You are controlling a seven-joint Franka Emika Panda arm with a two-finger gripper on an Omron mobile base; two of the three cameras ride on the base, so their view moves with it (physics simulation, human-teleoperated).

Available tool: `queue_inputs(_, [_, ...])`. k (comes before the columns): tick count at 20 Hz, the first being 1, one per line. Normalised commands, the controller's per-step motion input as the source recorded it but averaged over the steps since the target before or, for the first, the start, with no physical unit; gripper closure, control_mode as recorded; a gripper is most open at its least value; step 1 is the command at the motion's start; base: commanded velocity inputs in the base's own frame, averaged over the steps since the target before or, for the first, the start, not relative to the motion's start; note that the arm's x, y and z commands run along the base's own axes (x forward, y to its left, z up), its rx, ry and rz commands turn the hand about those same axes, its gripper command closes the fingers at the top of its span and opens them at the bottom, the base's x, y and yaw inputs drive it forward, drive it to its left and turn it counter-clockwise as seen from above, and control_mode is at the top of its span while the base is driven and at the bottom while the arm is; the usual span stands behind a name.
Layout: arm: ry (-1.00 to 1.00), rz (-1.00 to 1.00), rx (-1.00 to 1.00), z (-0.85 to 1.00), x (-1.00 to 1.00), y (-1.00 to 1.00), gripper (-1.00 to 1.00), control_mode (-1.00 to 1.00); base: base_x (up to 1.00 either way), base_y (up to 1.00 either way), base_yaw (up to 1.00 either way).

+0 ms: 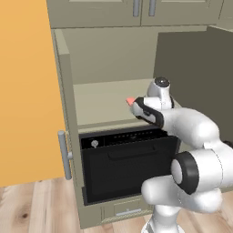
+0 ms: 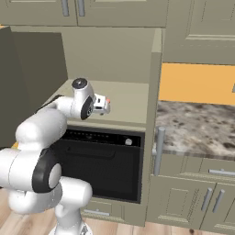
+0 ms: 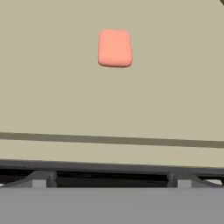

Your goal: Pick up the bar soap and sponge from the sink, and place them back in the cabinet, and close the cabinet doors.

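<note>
The salmon-pink bar soap lies flat on the beige shelf of the cabinet, free of the fingers. My gripper is open, its two dark fingertips wide apart and pulled back from the bar, near the shelf's front edge. From the left base view a sliver of the bar soap shows just past my gripper. Both cabinet doors stand open: the right one and the left one. The sponge and the sink are out of view.
A black-fronted oven sits right under the shelf. To the right runs a speckled stone counter before an orange wall. Shorter doors with paired steel handles hang above the opening.
</note>
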Motion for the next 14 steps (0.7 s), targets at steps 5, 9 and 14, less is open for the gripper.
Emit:
queue_inputs(5, [0.0, -0.01, 0.0, 0.49, -0.66, 0.0, -1.0, -1.0, 0.0, 0.0, 0.0])
queue_inputs(9, [0.05, -0.06, 0.0, 0.6, -0.52, 0.0, -1.0, -1.0, 0.0, 0.0, 0.0])
queue_inputs(14, [0.06, -0.08, 0.0, 0.6, -0.56, 0.0, -1.0, -1.0, 0.0, 0.0, 0.0])
